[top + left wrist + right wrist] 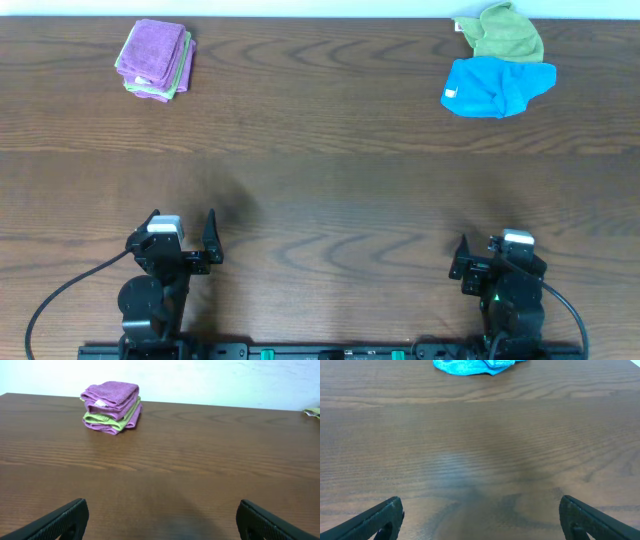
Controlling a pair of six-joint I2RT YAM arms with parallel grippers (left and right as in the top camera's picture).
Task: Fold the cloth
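The purple cloth (152, 47) lies folded on top of a small stack at the far left of the table, over a light green cloth and another purple one. It also shows in the left wrist view (112, 393), with a small white tag at its front corner. My left gripper (182, 222) is open and empty at the near left edge, far from the stack; its fingers frame bare table (162, 522). My right gripper (497, 250) is open and empty at the near right edge (481, 520).
A bright blue cloth (495, 87) lies crumpled at the far right, with a light green cloth (505, 32) just behind it. The blue cloth shows at the top of the right wrist view (470, 365). The table is dark wood (330, 180).
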